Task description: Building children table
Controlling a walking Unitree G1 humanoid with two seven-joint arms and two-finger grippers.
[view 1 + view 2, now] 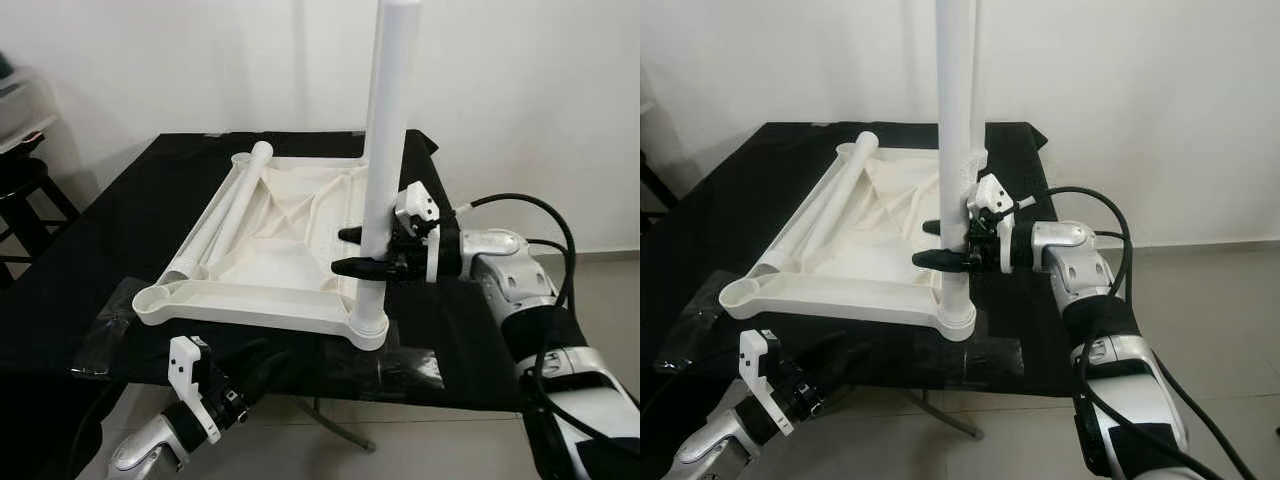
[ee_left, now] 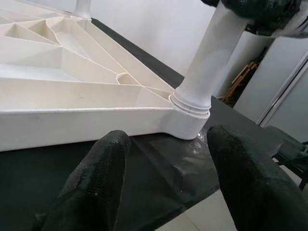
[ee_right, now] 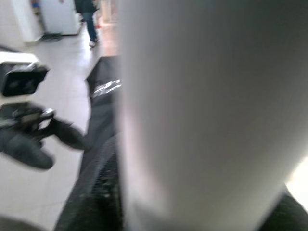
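Black table (image 1: 470,330), one tabletop (image 1: 290,240), four legs, right hand (image 1: 362,250) gripping one upright leg (image 1: 385,150)

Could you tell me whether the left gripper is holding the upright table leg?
No, the left gripper hangs open below the table edge, while the right gripper clasps the upright leg.

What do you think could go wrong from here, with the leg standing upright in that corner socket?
The upright leg is tall and the right gripper clamps it low, so it may lean or bind if not fully seated in the corner socket. That corner of the tabletop sits near the table's front edge, so a push could slide it off. The loose legs lying inside might roll if it is jolted.
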